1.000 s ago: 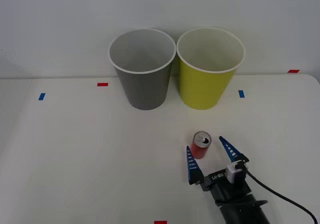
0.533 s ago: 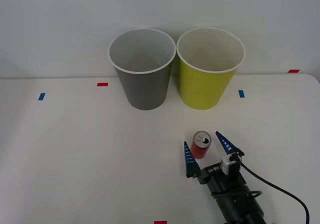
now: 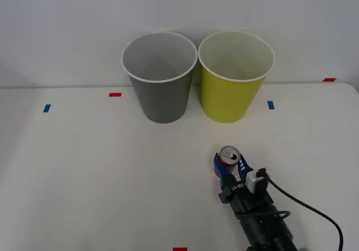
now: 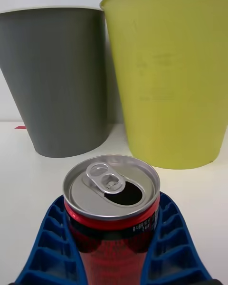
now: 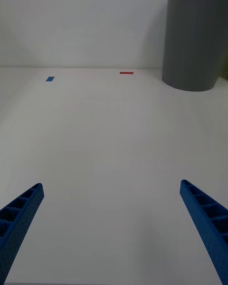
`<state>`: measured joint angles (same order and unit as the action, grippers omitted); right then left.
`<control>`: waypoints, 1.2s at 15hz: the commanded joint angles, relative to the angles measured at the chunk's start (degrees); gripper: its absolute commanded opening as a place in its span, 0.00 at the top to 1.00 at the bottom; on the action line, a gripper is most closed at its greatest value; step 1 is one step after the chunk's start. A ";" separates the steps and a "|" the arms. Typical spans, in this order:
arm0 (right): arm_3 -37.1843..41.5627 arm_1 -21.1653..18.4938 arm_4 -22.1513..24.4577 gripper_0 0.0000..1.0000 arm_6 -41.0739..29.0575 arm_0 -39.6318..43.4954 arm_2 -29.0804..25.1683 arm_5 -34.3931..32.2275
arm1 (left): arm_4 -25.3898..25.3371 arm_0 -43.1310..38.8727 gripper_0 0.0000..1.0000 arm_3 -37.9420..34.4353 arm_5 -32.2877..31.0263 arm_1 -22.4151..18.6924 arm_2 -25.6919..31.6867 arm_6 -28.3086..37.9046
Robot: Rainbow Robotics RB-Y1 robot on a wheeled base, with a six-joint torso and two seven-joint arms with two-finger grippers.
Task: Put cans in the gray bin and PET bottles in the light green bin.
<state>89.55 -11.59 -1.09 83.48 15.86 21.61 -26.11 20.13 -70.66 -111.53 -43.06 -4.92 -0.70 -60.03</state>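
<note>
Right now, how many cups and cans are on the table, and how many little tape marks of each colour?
Big cups: 2, gray and yellow-green
Red cans: 1, held in the right gripper's fingers
Red tape marks: 3
Blue tape marks: 2
Total: 8

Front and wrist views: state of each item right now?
can: upright on the table, tab opened, gripped on both sides
right hand: shut on the can
left hand: open, holds nothing, above bare table
gray bin: upright, empty
light green bin: upright, nothing visible inside
</note>
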 commanded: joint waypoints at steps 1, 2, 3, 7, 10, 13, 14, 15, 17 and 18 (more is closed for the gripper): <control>4.14 -0.19 0.65 0.98 0.37 0.49 -0.07 6.15 | 0.00 0.00 0.00 0.00 0.00 0.00 0.00 0.00; 8.45 -0.37 0.74 0.98 0.37 1.37 0.28 11.78 | 0.00 0.00 0.00 0.00 0.00 0.00 0.00 0.00; 13.20 -0.45 0.74 0.98 0.37 2.51 0.45 17.76 | 0.00 0.00 0.00 0.00 0.00 0.00 0.00 0.00; 25.68 -0.81 0.65 0.98 0.45 3.30 -0.07 32.35 | 0.00 0.00 0.00 0.00 0.00 0.00 0.00 0.00; 30.77 -1.16 0.30 1.00 0.37 0.14 -0.25 42.19 | 0.00 0.00 0.00 0.00 0.00 0.00 0.00 0.00; 36.84 -1.16 0.03 1.00 0.45 -4.17 -0.34 55.73 | 0.00 0.00 0.00 0.00 0.00 0.00 0.00 0.00; 38.68 -0.89 -0.14 1.00 -0.07 -5.75 -0.34 60.12 | 0.00 0.00 0.00 0.00 0.00 0.00 0.00 0.00; 40.18 -0.54 -0.32 1.00 -0.25 -8.04 -0.16 65.13 | 0.00 0.00 0.00 0.00 0.00 0.00 0.00 0.00; 41.76 0.86 -0.76 1.00 -0.60 -12.08 -0.86 72.86 | 0.00 0.00 0.00 0.00 0.00 0.00 0.00 0.00; 43.25 1.57 -1.02 1.00 -0.69 -14.10 -1.74 77.35 | 0.00 0.00 0.00 0.00 0.00 0.00 0.00 0.00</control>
<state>130.01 -11.42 -1.57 83.15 5.78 20.93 44.71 20.13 -70.66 -111.53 -43.06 -4.92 -0.70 -60.03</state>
